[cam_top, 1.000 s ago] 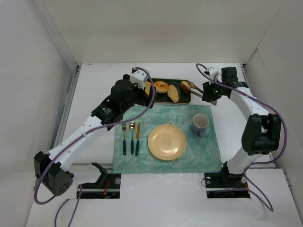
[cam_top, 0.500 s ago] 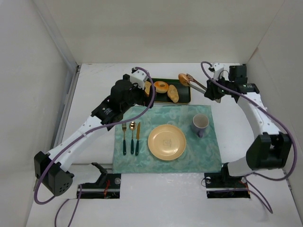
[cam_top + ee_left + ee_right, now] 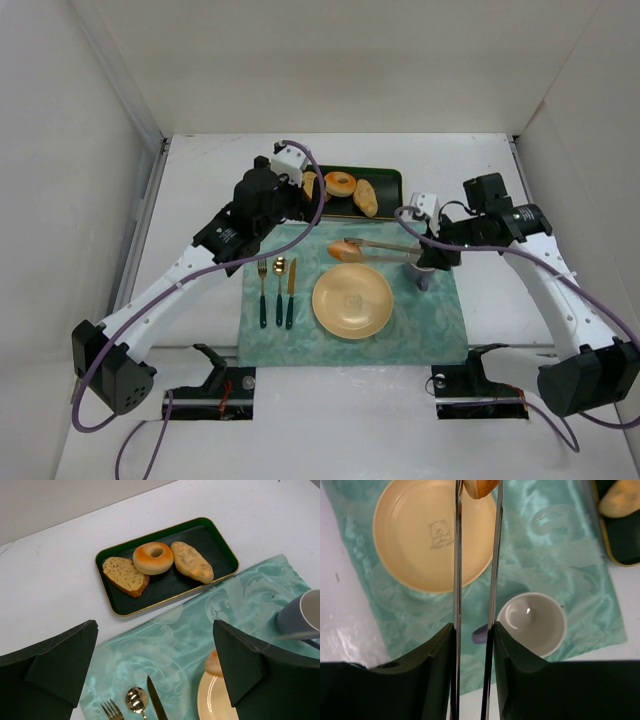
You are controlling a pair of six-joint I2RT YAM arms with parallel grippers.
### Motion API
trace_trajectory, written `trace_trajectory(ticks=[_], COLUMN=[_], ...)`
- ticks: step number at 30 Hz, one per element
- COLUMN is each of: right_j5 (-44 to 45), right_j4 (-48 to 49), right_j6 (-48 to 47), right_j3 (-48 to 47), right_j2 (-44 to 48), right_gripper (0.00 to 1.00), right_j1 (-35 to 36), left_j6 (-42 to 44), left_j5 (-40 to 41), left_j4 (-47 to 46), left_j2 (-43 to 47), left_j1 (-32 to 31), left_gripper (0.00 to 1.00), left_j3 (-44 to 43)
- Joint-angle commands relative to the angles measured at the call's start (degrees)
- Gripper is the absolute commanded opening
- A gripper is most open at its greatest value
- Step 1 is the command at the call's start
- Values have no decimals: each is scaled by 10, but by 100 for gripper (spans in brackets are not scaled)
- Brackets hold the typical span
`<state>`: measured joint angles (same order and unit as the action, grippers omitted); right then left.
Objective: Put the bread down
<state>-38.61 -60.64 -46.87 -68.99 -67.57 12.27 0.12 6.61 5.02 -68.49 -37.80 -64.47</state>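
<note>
My right gripper (image 3: pixel 430 254) (image 3: pixel 472 630) is shut on metal tongs (image 3: pixel 385 245) (image 3: pixel 457 555). The tong tips pinch the orange-brown oval bun (image 3: pixel 342 250) (image 3: pixel 479 487) and hold it over the far left rim of the yellow plate (image 3: pixel 352 300) (image 3: pixel 420 535). The bun also shows in the left wrist view (image 3: pixel 214 663). The golden ring-shaped bagel (image 3: pixel 340 183) (image 3: pixel 153 558) lies in the dark green tray (image 3: pixel 390 176) (image 3: pixel 220 545). My left gripper (image 3: pixel 285 195) (image 3: pixel 154 630) is open and empty above the tray's left end.
The tray also holds a pale elongated roll (image 3: pixel 192 561) and a bread slice (image 3: pixel 124 573). A teal placemat (image 3: pixel 300 340) carries the plate, a fork (image 3: pixel 263 290), spoon (image 3: pixel 279 285) and knife (image 3: pixel 291 290), and a grey-blue cup (image 3: pixel 532 623) under my right gripper.
My right arm swung from beside the tray toward the plate, carrying the bun in the tongs. The left arm has barely moved.
</note>
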Motion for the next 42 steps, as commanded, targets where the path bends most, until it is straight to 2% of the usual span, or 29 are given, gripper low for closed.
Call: trace_trajectory(ticks=[1,8,20,21,23,24,28,34,42], right_j5=[-23,14,83,89,89,89,79,50,12], right_j4=[-65,-133,-69,-62,-62,-62,-62,-62,-58], right_j6=[-93,-179,-148,-148,-148,-148,-143,-143,-118], right_j3=[2,7,38,43,43,43,43,32,-33], right_j2=[12,-20,-47,-47,-47,-47,-47,-27,-4], right_gripper=[33,33,37,40,44,51,57,55,53], right_j1=[10,15,26,26,26,26,26,26,26], left_j6=[-3,-3,-3,-3,-3,-3,-3,-3,-3], left_j5=[33,44,49,49,49,49,49,49,49], left_j4=[-20,-20,-20,-20,-20,-20,-20,-20,-20], left_j2=[26,26,26,26,26,26,26,26,26], left_j1=[-1,-1,-1,-1,-1,-1,-1,-1,-1], left_gripper=[100,100,100,100,100,100,100,100,100], left_j3=[-8,-3,-3,-3,-3,-3,-3,-3,-3])
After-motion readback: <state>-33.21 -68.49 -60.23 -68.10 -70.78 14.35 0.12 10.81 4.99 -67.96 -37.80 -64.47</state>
